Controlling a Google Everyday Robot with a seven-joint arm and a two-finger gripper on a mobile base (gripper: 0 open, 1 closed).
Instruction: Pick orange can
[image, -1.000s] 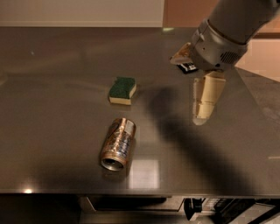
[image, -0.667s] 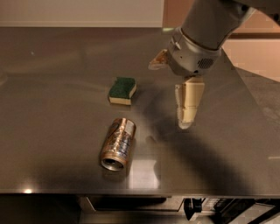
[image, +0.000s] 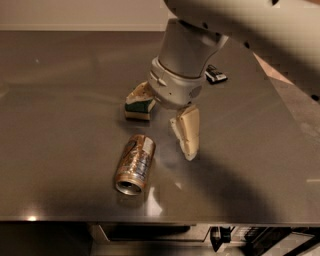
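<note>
Here the orange can (image: 135, 162) lies on its side on the steel table (image: 60, 125), silver rim toward the near edge. The gripper (image: 162, 125) hangs just beyond it, jaws wide, one finger (image: 141, 93) overlapping the green-topped sponge (image: 138, 111).

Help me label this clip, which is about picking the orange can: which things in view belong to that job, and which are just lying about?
Belongs to the job:
- orange can, lying on its side
- gripper, open, just behind and right of the can, not touching it

Just lying about:
- green-topped sponge, partly hidden by the gripper
- black packet, farther back
</note>
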